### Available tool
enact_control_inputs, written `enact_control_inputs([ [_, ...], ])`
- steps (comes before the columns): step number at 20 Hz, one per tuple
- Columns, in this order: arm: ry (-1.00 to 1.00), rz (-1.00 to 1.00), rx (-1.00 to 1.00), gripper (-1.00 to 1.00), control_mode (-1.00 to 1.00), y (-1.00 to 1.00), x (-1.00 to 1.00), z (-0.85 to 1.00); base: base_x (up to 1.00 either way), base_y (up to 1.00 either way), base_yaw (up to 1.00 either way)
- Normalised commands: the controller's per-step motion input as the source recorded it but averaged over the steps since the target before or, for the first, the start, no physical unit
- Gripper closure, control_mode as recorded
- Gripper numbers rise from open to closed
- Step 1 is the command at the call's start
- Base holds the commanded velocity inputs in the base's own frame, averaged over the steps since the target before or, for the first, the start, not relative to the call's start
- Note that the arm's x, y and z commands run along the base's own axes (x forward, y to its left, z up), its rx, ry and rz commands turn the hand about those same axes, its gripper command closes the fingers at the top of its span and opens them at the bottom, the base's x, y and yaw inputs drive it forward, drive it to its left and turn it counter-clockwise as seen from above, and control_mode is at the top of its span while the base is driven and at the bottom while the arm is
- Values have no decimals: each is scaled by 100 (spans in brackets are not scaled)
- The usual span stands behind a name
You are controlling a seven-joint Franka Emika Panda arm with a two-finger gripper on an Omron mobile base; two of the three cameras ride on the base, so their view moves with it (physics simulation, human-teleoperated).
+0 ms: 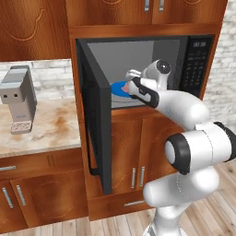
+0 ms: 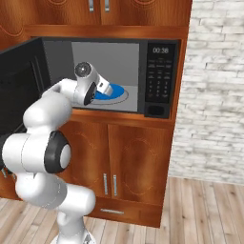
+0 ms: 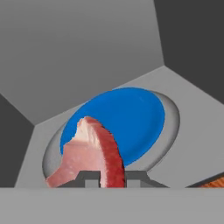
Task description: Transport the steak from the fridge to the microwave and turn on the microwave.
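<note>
The arm rises from the base near the floor, bends at a dark elbow joint and reaches forward and up, its forearm passing through the open front of the microwave [image 1: 193,55]. The wrist sits just inside the cavity, turned so the hand looks down and inward at the turntable. The tool [image 3: 104,178] is closed on the steak [image 3: 89,153], pinching the pinkish-red slab on edge between its two dark tips, so the meat stands upright in the hand view. The steak hangs over the near rim of a round blue plate [image 3: 127,118], which lies on the grey turntable in the middle of the cavity floor. The microwave door [image 1: 94,124] stands swung wide open to the left. Farther left, a small grey coffee machine [image 1: 18,99] stands on the table [image 1: 50,129].
</note>
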Motion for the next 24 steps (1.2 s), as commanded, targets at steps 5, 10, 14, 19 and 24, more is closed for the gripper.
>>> enact_control_inputs([
  [5, 6, 0, 0, 100, -100, 0, 29, -3, 0, 0, 0],
  [10, 0, 1, 0, 100, -100, 0, 28, -10, 0, 0, 0],
  [14, 0, 1, 0, 100, -100, 0, 25, -13, 0, 0, 0],
  [19, 0, 2, 0, 100, -100, 0, 24, -16, 0, 0, 0],
  [24, 0, 3, 0, 100, -100, -3, 22, -19, 0, 0, 0],
])
